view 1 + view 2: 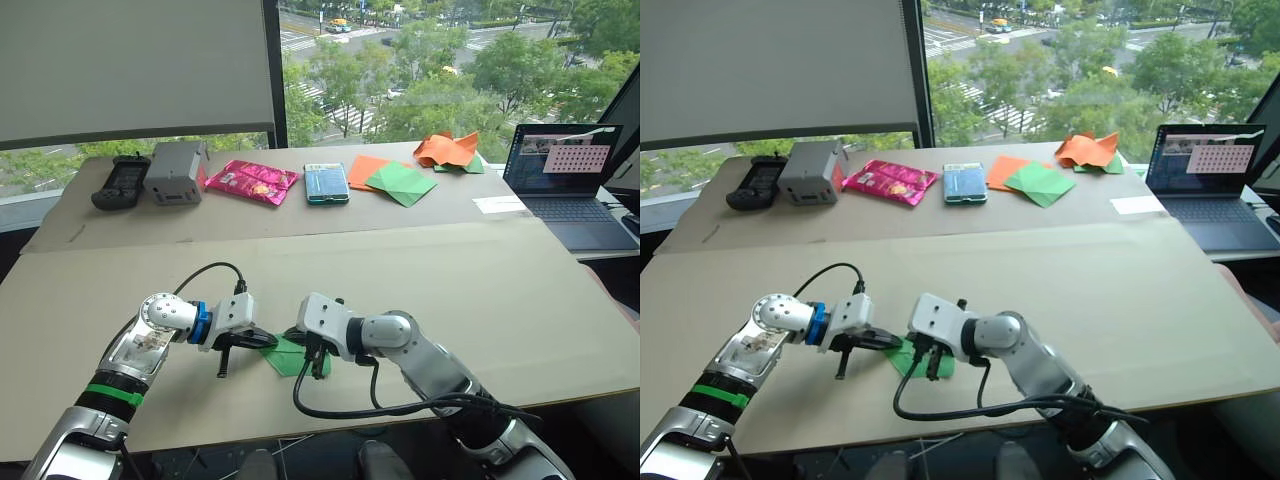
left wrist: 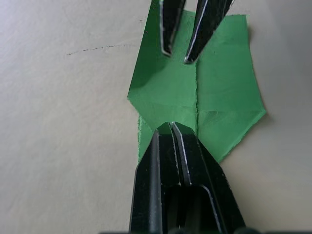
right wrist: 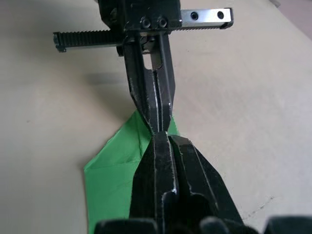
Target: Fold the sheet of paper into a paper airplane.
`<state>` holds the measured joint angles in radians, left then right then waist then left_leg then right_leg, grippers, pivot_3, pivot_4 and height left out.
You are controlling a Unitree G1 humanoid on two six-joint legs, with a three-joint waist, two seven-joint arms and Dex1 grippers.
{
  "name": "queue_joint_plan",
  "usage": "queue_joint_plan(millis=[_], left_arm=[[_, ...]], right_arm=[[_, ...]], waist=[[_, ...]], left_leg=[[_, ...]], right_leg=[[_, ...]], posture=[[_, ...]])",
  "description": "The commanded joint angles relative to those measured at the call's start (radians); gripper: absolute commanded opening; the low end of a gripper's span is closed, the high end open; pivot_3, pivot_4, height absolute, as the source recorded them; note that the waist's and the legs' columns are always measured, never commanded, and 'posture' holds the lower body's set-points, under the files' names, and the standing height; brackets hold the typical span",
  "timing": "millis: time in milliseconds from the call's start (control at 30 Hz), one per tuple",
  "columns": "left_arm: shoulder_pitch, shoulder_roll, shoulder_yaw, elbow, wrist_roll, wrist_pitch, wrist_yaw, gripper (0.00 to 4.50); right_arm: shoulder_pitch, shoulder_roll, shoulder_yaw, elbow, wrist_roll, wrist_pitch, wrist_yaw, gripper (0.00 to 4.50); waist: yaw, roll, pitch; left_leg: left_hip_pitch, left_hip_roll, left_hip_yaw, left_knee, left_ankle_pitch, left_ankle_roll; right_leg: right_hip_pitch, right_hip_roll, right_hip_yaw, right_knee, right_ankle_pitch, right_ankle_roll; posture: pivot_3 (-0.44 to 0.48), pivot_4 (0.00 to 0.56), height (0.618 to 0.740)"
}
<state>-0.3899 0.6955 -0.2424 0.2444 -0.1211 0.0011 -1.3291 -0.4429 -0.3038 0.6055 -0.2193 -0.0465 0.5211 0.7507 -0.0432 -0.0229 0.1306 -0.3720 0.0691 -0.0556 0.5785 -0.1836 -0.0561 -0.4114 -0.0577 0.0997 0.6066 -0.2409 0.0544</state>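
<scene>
The sheet of paper point(image 1: 285, 358) is bright green and folded small, with layered flaps and a centre crease. It lies flat near the front edge of the cardboard table point(image 1: 450, 290). My left gripper point(image 1: 270, 343) is shut, and its tips point(image 2: 169, 126) rest on one end of the paper point(image 2: 224, 97). From the opposite side my right gripper point(image 1: 312, 368) points down onto the same paper point(image 3: 109, 180). Its tips point(image 2: 178, 56) stand a little apart on the flap. The two grippers almost meet tip to tip point(image 3: 163, 135).
Along the far side lie a black remote point(image 1: 122, 182), a grey box point(image 1: 177, 172), a pink packet point(image 1: 252, 182), a teal packet point(image 1: 327, 183), flat orange and plain green sheets point(image 1: 402, 182), and crumpled orange paper point(image 1: 448, 150). A laptop point(image 1: 570, 175) stands at far right.
</scene>
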Motion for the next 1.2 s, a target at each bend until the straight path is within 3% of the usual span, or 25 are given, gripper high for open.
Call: queue_joint_plan(millis=[33,567,1200], left_arm=[[0.018,-0.003,-0.028,-0.007,0.031,0.008,0.007,0.00],[0.035,-0.007,-0.032,-0.065,0.030,0.050,0.030,0.00],[0.014,0.008,-0.056,-0.009,0.061,0.035,0.033,0.00]], right_arm=[[0.016,0.013,0.016,0.034,-0.028,-0.056,-0.021,0.05],[0.059,0.047,-0.034,0.077,-0.042,-0.028,-0.048,0.05],[0.111,-0.060,0.000,0.085,-0.082,0.097,-0.018,0.05]], waist=[[0.002,0.000,0.000],[0.001,0.000,0.000],[0.007,0.005,-0.005]], left_leg=[[0.000,0.000,0.000,0.000,-0.001,-0.001],[0.001,0.000,0.000,0.000,-0.001,-0.002],[0.002,0.000,0.000,0.001,-0.002,-0.003]], right_leg=[[0.000,0.000,0.000,0.000,0.000,0.000],[0.002,0.000,0.000,-0.001,0.000,0.000],[0.007,-0.001,0.000,-0.011,0.000,0.000]], posture=[[0.000,0.150,0.725],[0.000,0.150,0.725],[0.000,0.150,0.725]])
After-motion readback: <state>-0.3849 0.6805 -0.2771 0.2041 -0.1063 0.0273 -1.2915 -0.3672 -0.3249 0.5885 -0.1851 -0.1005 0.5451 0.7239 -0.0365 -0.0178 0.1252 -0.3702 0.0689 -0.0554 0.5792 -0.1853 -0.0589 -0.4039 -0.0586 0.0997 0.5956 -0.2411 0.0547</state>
